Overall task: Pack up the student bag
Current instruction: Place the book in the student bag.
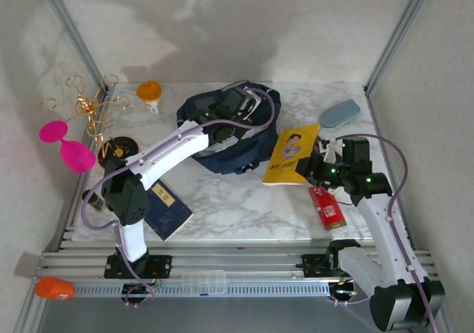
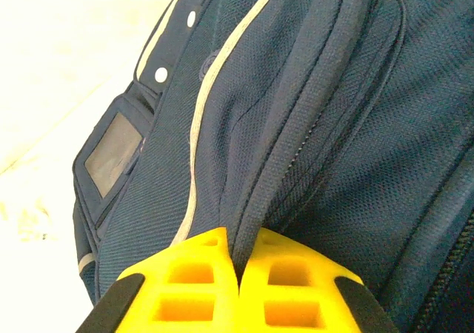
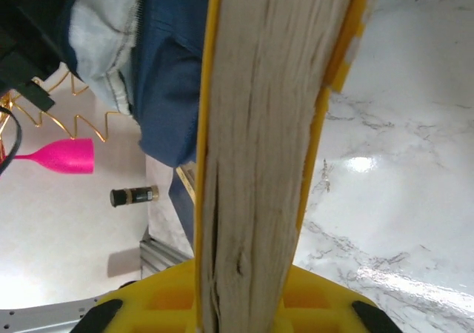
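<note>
Navy blue fabric with thin white trim makes up the one student bag (image 1: 229,137), which lies slumped at the middle back of the white marble-patterned table (image 1: 222,200). The left gripper (image 1: 235,103) sits on top of the bag. In the left wrist view its yellow fingers (image 2: 189,288) are nipped together on a raised fold of the bag's cloth (image 2: 296,126) beside a zip.

There are two books. A yellow paperback book (image 1: 291,153) is held up just right of the bag, touching its edge, and the right gripper (image 1: 315,166) is clamped on it; seen from the right wrist, the page edges (image 3: 259,126) stand between the pads. A dark blue booklet (image 1: 167,209) lies under the left arm near the front.

One red packet (image 1: 326,206) lies below the right gripper, and one grey-blue pouch (image 1: 339,113) sits at the back right. At the back left are one orange-capped bottle (image 1: 149,93), a gold wire stand (image 1: 85,109) and one pink wine glass.
</note>
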Controlling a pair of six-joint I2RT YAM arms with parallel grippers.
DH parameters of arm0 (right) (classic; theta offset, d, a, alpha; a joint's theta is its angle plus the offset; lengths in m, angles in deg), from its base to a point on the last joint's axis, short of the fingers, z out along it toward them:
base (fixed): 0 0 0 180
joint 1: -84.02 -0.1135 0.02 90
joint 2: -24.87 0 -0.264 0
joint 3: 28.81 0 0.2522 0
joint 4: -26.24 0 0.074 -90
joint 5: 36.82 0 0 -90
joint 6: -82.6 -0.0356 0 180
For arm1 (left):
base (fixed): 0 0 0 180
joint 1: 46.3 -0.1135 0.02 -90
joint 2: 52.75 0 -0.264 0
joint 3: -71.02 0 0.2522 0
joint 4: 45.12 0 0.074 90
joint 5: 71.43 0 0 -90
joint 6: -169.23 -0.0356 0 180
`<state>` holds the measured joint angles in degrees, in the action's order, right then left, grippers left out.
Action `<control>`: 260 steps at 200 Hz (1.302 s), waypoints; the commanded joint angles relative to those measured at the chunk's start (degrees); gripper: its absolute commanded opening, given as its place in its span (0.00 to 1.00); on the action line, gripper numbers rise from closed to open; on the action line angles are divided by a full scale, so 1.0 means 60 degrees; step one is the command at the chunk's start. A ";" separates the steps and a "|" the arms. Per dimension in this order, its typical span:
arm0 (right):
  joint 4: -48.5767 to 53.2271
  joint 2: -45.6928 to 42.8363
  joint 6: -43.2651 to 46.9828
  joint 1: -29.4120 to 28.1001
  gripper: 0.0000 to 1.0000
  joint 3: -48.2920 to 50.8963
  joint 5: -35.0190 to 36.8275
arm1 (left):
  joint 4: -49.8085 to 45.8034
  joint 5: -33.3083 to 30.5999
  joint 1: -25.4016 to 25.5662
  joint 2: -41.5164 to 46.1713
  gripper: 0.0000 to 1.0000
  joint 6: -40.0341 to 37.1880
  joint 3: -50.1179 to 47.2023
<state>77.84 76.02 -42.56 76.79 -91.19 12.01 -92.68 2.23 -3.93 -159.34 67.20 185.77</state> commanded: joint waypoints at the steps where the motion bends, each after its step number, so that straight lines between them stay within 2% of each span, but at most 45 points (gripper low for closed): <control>1: -0.0006 -0.0606 0.0381 -0.0049 0.00 -0.0625 -0.1050 | 0.0425 -0.0659 0.0384 0.0589 0.00 0.0528 -0.0030; 30: 0.0854 -0.0843 0.0710 -0.0076 0.00 -0.0804 -0.0806 | 0.0349 -0.1414 0.0482 0.0424 0.00 0.0828 0.0169; 42: 0.0785 -0.0876 0.0738 -0.0113 0.00 -0.0648 -0.1108 | 0.0346 -0.1810 0.0482 0.0377 0.00 0.0929 0.0288; 57: -0.0513 -0.1050 0.0089 -0.0423 0.00 0.0210 -0.1799 | 0.0428 -0.1686 0.0483 0.0438 0.00 0.0995 0.0358; 91: -0.2546 -0.0634 -0.0984 -0.0759 0.00 0.2522 -0.0843 | 0.0553 -0.1995 0.0468 0.0628 0.00 0.1097 0.0816; 109: -0.4433 -0.0299 -0.1693 -0.1013 0.00 0.3511 -0.1135 | 0.0677 -0.2042 0.0444 0.0677 0.00 0.0974 0.0910; 121: -0.5425 0.0211 -0.1994 -0.1533 0.00 0.3640 -0.1237 | 0.0675 -0.1783 0.0453 0.0676 0.00 0.0969 0.0941; 156: -0.5875 0.2127 -0.1085 -0.2942 0.00 0.1947 -0.0573 | 0.1148 -0.0594 0.0464 0.0899 0.00 0.0690 0.0223; 174: -0.6599 0.3332 -0.0986 -0.2971 0.00 0.1495 -0.0093 | 0.1285 -0.0134 0.0468 0.1032 0.00 0.0615 -0.0041; 188: -0.6842 0.4719 -0.0665 -0.2991 0.00 0.0634 -0.0222 | 0.1416 0.0037 0.0468 0.1167 0.00 0.0564 -0.0174; 222: -0.7445 0.7192 0.0033 -0.3026 0.00 -0.1185 0.0222 | 0.1503 -0.0217 0.0439 0.1263 0.00 0.0439 -0.0003; 237: -0.7771 0.8042 0.0262 -0.3015 0.00 -0.1760 -0.0093 | 0.1592 -0.0273 0.0431 0.1348 0.00 0.0552 0.0003; 250: -0.7733 0.8738 0.0597 -0.3016 0.05 -0.2268 0.0111 | 0.1824 -0.0205 0.0409 0.1455 0.00 0.0565 -0.0132; 260: -0.6987 0.9332 0.0928 -0.2997 0.11 -0.2861 0.0636 | 0.2026 -0.0276 0.0370 0.1498 0.00 0.0559 -0.0236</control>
<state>36.27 126.56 -43.37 59.05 -101.22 13.00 -90.19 1.05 -1.35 -155.29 70.43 183.89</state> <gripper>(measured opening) 0.135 0.035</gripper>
